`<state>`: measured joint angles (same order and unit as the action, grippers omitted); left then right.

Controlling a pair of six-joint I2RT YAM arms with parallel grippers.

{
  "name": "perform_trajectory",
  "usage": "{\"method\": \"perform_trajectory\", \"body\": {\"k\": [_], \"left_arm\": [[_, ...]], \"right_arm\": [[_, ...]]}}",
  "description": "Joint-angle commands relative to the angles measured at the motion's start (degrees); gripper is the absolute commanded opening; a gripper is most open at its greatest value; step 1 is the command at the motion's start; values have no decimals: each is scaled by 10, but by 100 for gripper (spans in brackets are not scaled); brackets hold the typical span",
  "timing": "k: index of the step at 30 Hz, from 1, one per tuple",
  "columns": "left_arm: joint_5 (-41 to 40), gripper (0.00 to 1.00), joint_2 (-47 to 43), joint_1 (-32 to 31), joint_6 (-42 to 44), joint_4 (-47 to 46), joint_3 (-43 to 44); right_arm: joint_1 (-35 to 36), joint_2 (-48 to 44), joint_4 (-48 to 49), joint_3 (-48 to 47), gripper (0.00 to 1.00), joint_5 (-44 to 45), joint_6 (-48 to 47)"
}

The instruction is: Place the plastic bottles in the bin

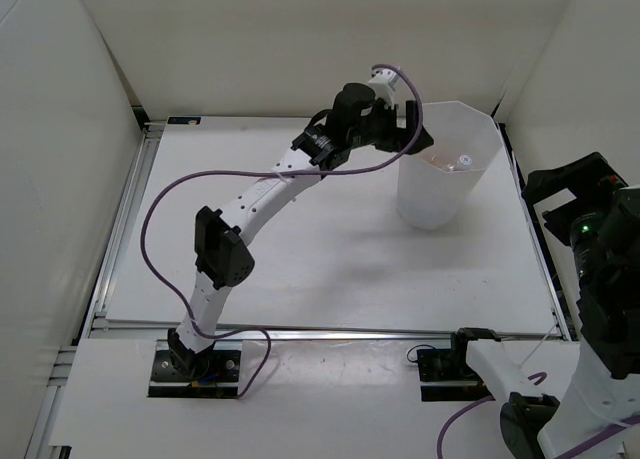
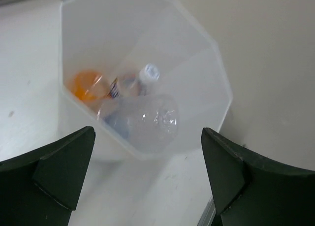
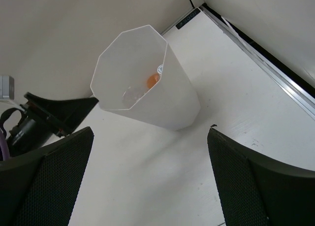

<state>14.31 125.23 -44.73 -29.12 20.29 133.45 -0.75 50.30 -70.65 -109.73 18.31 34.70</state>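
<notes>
Looking down from above, I see the left arm reaching across the table toward the far right corner. The left gripper hangs just beside the rim of the bin; from up here I cannot tell how wide it stands. The bin is upright, mouth up, its long axis vertical and its faceted sides narrowing to the base. The right arm is folded at the right edge, well apart from the bin.

From the left wrist, both fingers are spread wide, with nothing between them and nothing touched. Beyond them is the bin's open mouth. At the bottom lies the orange bottle. Just beside it is the white-capped bottle, slanted with its cap toward the upper right. A clear bottle lies on its side nearest the camera. A blue patch next to it is too blurred to make out.

From the right wrist, the right gripper is also wide open and empty, well apart from the bin.
</notes>
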Motion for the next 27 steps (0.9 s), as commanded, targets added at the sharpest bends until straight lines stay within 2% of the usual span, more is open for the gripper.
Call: {"method": "perform_trajectory", "body": {"k": [1,5,6,8,9,11,12,13,14,15,18,20,21,22,23,24,27], "left_arm": [[-44,100,-144,2,77,50,-67],[-183,100,-293,8,98,55,-251],[-205,100,-325,8,105,55,-333],[-259,100,-418,8,105,66,-413],[-278,100,-448,8,105,71,-486],[-342,100,-540,8,99,77,-560],[-362,100,-602,8,87,82,-638],[-385,100,-603,14,86,91,-668],[-406,100,-658,14,56,105,-693],[-442,100,-682,31,39,121,-715],[-511,100,-749,45,2,205,-765],[-555,100,-775,45,-28,275,-770],[-610,100,-775,45,-46,304,-770],[-638,100,-782,45,-94,364,-770],[-669,100,-782,45,-95,365,-770],[-730,100,-782,45,-183,443,-775],[-797,100,-788,45,-348,544,-797]], "right_arm": [[-2,16,15,8,100,-4,13],[-2,51,9,8,100,-27,13],[-2,51,9,15,100,-34,13],[-2,58,1,25,100,-40,26],[-2,58,1,42,100,-40,26],[-2,58,-6,61,100,-20,34],[-2,58,-6,78,100,-36,2],[-2,67,-6,83,100,-61,-20],[-2,88,-11,83,100,-90,-37],[-2,100,-17,91,100,-159,-52],[-2,125,-34,125,100,-244,-62],[-2,125,-34,145,100,-266,-56],[-2,120,-20,166,100,-272,-48],[-2,106,6,179,100,-304,-55],[-2,106,6,187,100,-304,-55],[-2,106,6,187,100,-310,-55],[-2,90,24,210,100,-289,-67]]}}
